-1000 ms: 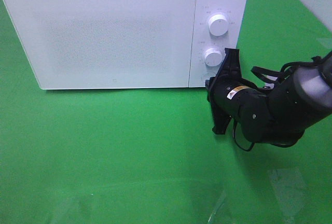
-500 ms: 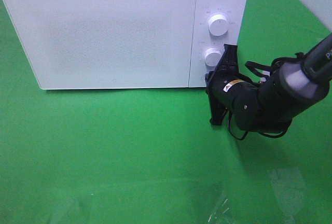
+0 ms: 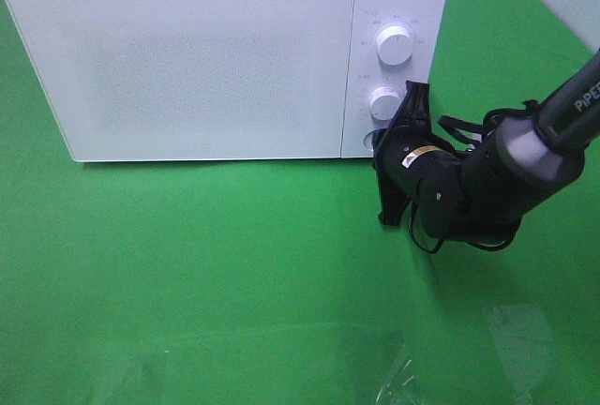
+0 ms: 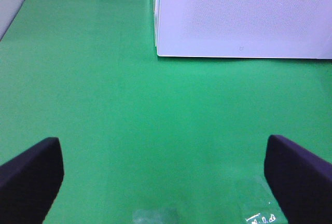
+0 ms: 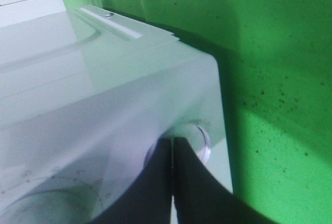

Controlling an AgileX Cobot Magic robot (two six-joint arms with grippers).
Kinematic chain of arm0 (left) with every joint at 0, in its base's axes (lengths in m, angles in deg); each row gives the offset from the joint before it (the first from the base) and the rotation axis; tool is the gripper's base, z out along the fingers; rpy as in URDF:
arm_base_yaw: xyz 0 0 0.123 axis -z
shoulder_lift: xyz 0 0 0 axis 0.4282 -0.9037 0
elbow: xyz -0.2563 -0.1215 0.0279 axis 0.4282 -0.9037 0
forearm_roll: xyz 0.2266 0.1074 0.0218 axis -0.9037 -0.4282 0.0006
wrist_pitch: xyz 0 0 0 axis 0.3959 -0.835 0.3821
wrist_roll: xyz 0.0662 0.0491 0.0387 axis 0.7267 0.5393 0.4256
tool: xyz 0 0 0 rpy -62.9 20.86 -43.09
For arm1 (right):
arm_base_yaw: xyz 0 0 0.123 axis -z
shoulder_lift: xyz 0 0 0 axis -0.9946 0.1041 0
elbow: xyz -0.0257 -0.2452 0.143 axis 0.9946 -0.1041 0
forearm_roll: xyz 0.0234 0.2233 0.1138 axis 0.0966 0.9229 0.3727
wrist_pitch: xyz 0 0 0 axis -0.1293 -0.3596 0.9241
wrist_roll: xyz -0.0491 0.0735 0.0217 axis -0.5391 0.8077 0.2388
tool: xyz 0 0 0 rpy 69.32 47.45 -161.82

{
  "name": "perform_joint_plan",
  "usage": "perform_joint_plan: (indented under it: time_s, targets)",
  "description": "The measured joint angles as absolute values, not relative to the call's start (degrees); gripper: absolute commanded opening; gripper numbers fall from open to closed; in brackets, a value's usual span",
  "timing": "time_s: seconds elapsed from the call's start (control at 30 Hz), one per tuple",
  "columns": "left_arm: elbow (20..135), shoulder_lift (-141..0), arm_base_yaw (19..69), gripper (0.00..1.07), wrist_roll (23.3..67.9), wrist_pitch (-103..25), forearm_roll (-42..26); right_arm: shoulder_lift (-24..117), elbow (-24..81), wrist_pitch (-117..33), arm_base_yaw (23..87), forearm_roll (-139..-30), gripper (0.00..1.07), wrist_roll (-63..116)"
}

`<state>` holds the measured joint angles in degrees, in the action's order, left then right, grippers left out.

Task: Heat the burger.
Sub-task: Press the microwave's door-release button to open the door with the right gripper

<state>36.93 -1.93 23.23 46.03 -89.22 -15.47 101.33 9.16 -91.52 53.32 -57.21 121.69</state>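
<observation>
Burger: not seen in any view. Microwave (image 3: 206,58) fills the upper left of the high frame with its door shut. Whether the burger sits behind that door or lies out of frame cannot be told.

Change over the last second: right gripper (image 3: 379,141) has crept up and left in the high frame, from a little off the control panel to the panel's lower right corner, just under the lower knob (image 3: 384,102). The forearm behind it has swung up toward the right edge. Upper knob (image 3: 395,44) is clear of the arm.

Right wrist view: fingers (image 5: 155,182) are clenched together with nothing between them, tips at the round button (image 5: 201,142) near frame centre. Contact looks likely, but the view is close and dim, so they may be just short.

Left gripper (image 4: 162,154): jaws spread wide and empty over the green cloth (image 4: 129,105), microwave corner at upper right of that frame.

Reading: work is now at the controls, a press about to land. The button's function is unreadable, so whether this opens the door or starts heating stays open
</observation>
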Motion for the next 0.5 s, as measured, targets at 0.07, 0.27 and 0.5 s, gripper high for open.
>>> perform_joint_plan:
  time_s: [0.07,0.27,0.5]
  targets:
    - [36.9,-1.9,23.2,0.97,46.0,-89.2,-15.5,101.3,9.2,-91.7,53.3,-57.0,0.0,121.7]
    - [36.9,-1.9,23.2,0.97,46.0,-89.2,-15.5,101.5,9.2,-92.3,53.3,-56.6,0.0,121.6]
    - [36.9,-1.9,23.2,0.97,46.0,-89.2,-15.5,101.5,9.2,-92.6,53.2,-55.5,0.0,121.5]
